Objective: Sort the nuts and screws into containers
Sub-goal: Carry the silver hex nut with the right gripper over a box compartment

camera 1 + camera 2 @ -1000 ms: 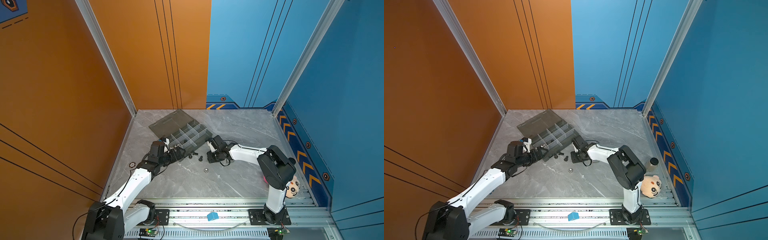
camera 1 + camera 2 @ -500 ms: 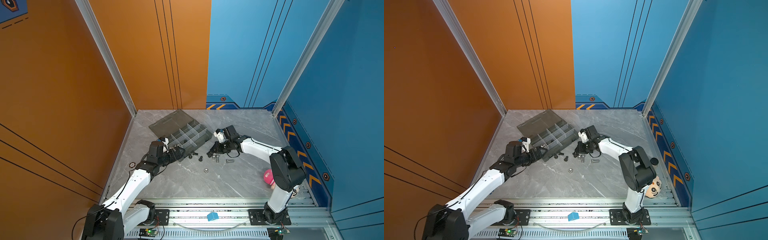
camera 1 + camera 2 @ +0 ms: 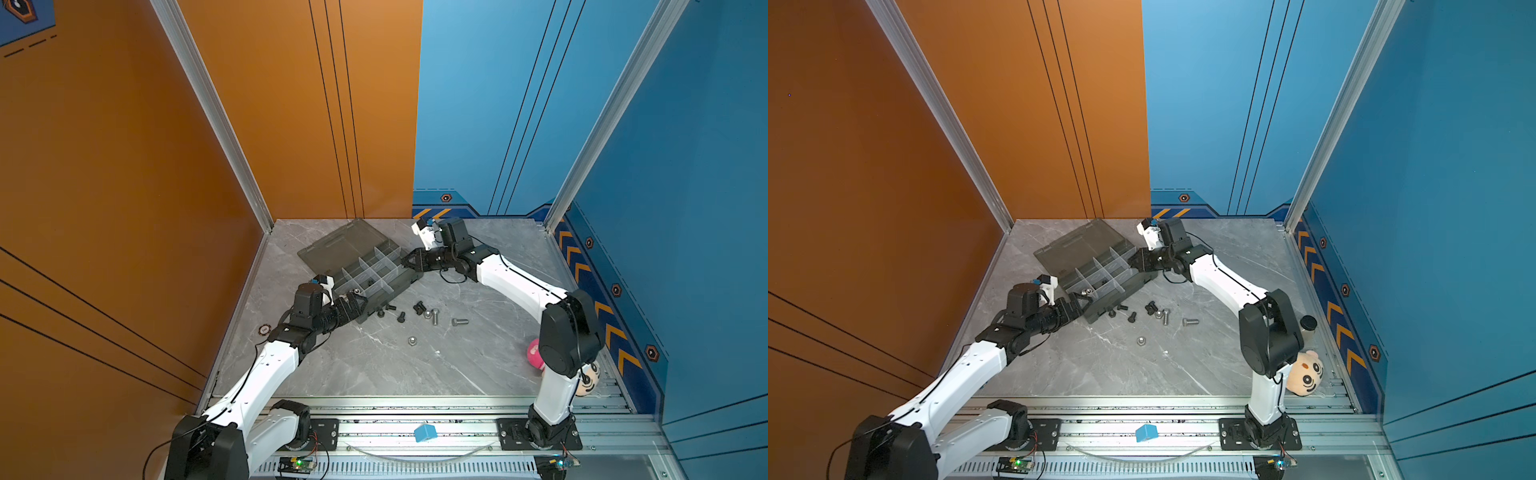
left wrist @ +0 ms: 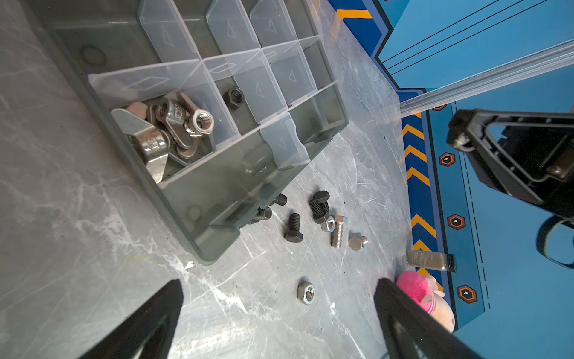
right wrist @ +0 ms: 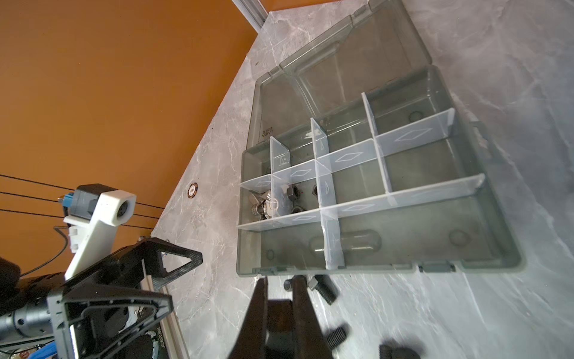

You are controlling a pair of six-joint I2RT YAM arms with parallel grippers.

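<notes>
Organizer box (image 4: 192,192) sits open on the desk (image 3: 374,374), back left of centre and turned at an angle. Lid (image 5: 357,62) lies flat behind it. Clear dividers split the box into compartments.

In the box: a pile of silver nuts (image 4: 167,130), winged and hex, fills the middle-row compartment at the end nearest the left arm. One black nut (image 4: 233,98) lies in the compartment next to it.

Loose on the desk, just in front of the box's latch side:
- Several black screws (image 4: 293,228). Two are up against the box wall and two lie crossed over each other.
- Two silver bolts (image 4: 338,231) lie beside them. A small silver nut (image 4: 330,223) touches one bolt.
- A larger silver hex nut (image 4: 306,292) lies apart from the rest, nearer the robot.

Left hand (image 4: 278,283): jaws wide, nothing between them. It hovers at the end of the box nearest the left arm. It does not touch the box.

Right hand (image 5: 281,279): jaws drawn close together, at the opposite end of the box, tips near the latch-side wall. The tips are dark and blurred, so I cannot tell whether a screw is pinched between them.

Along the right edge of the desk are a small bottle (image 4: 430,259) and a plush doll with a pink body.
</notes>
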